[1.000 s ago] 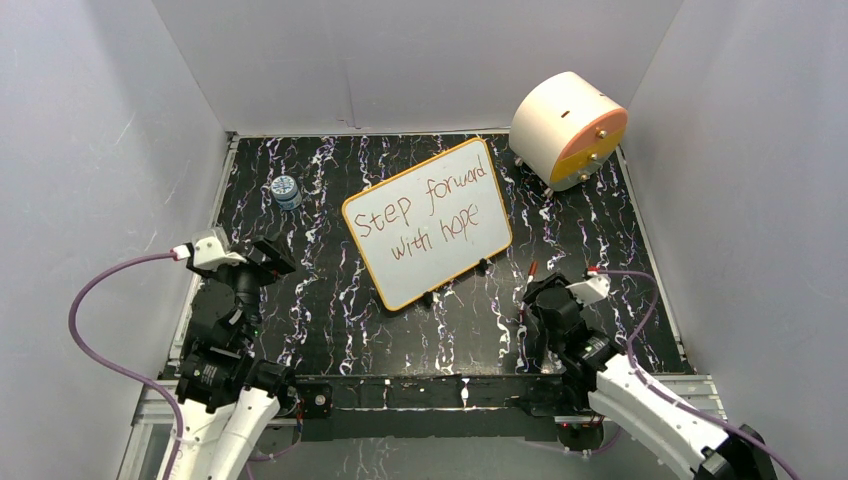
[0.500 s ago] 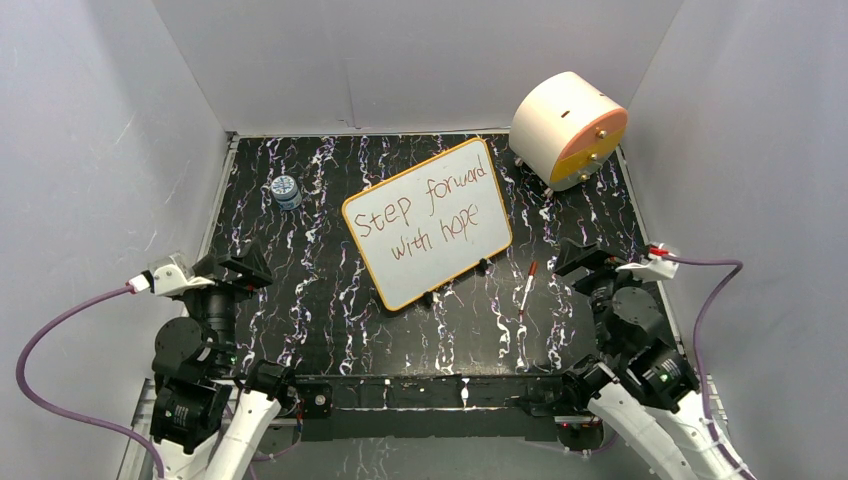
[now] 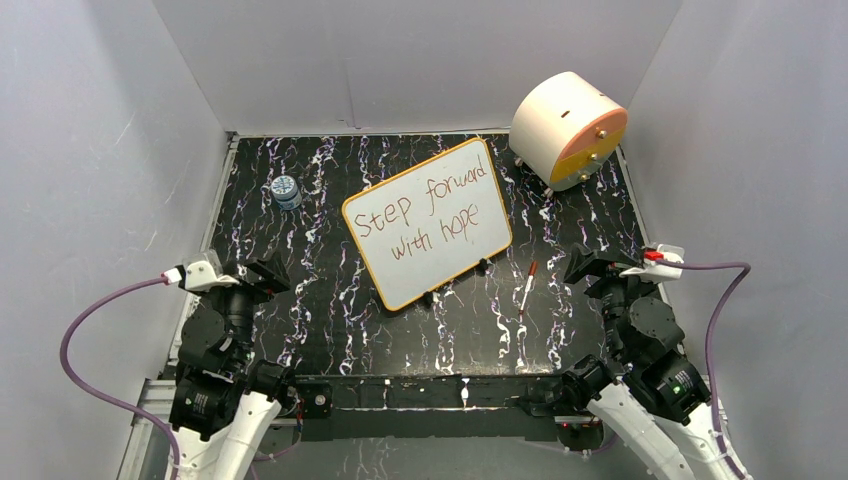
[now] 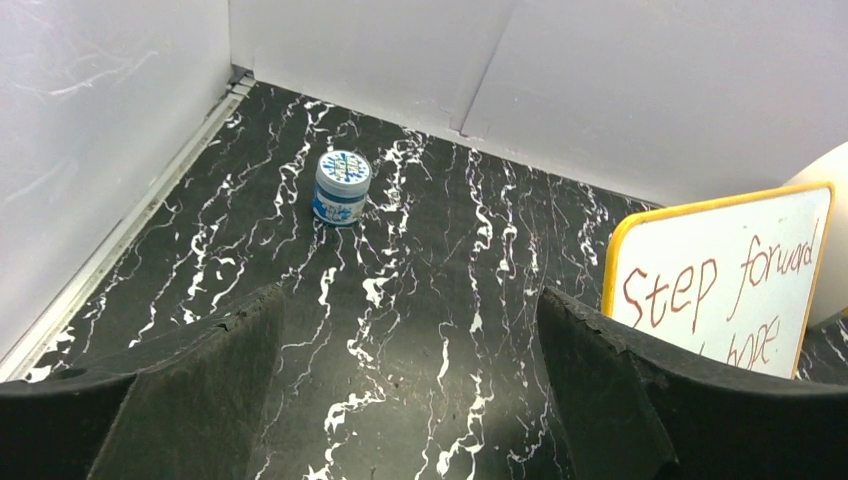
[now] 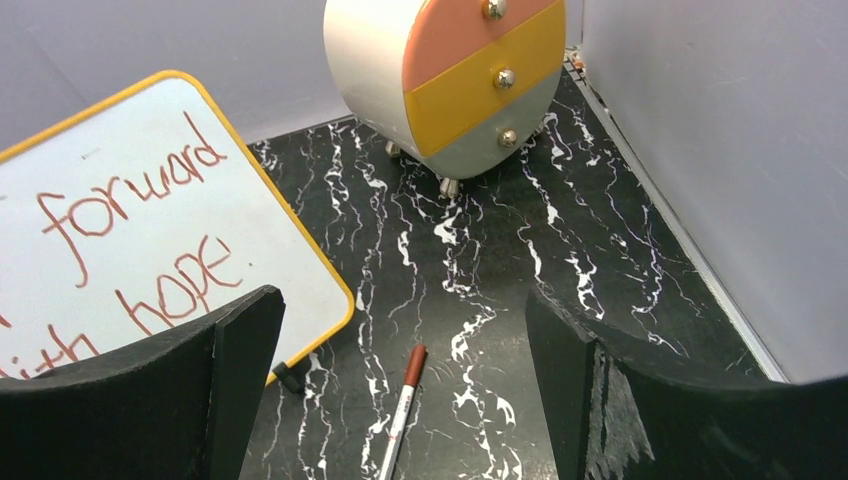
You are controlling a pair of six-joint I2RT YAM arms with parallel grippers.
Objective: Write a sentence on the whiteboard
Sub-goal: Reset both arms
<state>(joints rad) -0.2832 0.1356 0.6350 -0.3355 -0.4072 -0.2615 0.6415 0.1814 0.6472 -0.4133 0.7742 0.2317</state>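
Whiteboard [image 3: 428, 262] (sentence [image 3: 432, 214] written) ahead, well apart from both spread jaws

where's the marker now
The marker lies on the table, right of centre in the top view, between the whiteboard and the right gripper.

The bench [image 3: 330, 190] was black with white veins; the whiteboard [image 3: 427, 222] was orange-framed, the sentence [image 3: 432, 214] reddish-brown.

whiteboard [image 3: 428, 222] mid-table, marker [image 3: 527, 288] beside it; drum [image 3: 568, 128] far right; open passage between jar [image 3: 286, 190] and whiteboard
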